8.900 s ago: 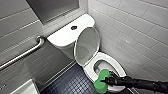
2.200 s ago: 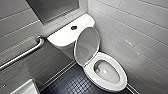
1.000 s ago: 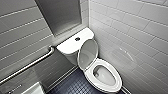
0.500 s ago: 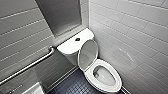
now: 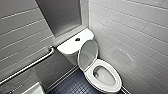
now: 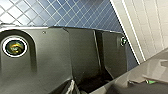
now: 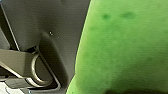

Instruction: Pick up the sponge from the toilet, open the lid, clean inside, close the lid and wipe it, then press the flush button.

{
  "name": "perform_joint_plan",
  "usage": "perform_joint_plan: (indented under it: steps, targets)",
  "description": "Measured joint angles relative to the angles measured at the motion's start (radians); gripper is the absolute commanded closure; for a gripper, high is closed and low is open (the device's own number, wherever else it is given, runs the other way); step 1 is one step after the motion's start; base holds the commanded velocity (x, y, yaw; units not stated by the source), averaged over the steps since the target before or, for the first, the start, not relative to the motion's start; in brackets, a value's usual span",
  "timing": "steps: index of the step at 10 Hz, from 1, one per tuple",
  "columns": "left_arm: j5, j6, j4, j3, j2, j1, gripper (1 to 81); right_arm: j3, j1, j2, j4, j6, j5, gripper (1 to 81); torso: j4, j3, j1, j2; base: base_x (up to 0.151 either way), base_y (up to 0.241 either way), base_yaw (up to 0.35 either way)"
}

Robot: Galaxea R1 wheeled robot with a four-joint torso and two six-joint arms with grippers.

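The white toilet (image 5: 90,75) stands in the corner. Its lid (image 5: 87,53) is raised and leans back against the tank. The oval bowl is open, with water at the bottom. The small dark flush button (image 5: 77,39) sits in the middle of the flat tank top (image 5: 68,46). The bright green sponge (image 7: 125,50) looms very close in the right wrist view, held in my right gripper. Beside it is dark robot housing. My left gripper is open and holds nothing.
A metal grab bar (image 5: 30,65) runs along the grey tiled wall on the left. A white tiled wall (image 5: 130,37) stands close on the toilet's right. Dark blue floor tiles (image 5: 72,86) lie in front of the bowl, and a white object (image 5: 33,89) sits at the lower left.
Several seconds ago the right arm held the sponge at the bowl's front rim, and it has since drawn back. The camera has shifted slightly. The lid stays up.
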Motion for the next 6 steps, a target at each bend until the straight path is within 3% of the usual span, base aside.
perform_joint_plan:
  steps: [2, 3, 5, 6]
  targets:
    - [0.014, 0.0, -0.053, 0.038, -0.045, -0.073, 1.0, -0.021, -0.007, 0.024, 0.016, -0.143, -0.014, 81.1, 0.0, 0.0, 0.0, 0.0, 0.0, 0.0, 0.0]
    - [0.03, -0.001, -0.083, 0.057, -0.055, -0.109, 1.0, -0.018, -0.01, 0.033, 0.07, -0.245, -0.054, 81.1, 0.0, 0.0, 0.0, 0.0, 0.0, 0.0, 0.0]
    - [0.052, -0.002, -0.139, 0.081, -0.077, -0.172, 1.0, 0.001, -0.012, 0.034, 0.28, -0.479, -0.126, 81.1, 0.0, 0.0, 0.0, 0.0, 0.0, 0.0, 0.0]
    - [0.065, -0.002, -0.17, 0.083, -0.084, -0.203, 1.0, 0.016, -0.011, 0.031, 0.515, -0.691, -0.161, 81.1, 0.0, 0.0, 0.0, 0.0, 0.0, 0.0, 0.0]
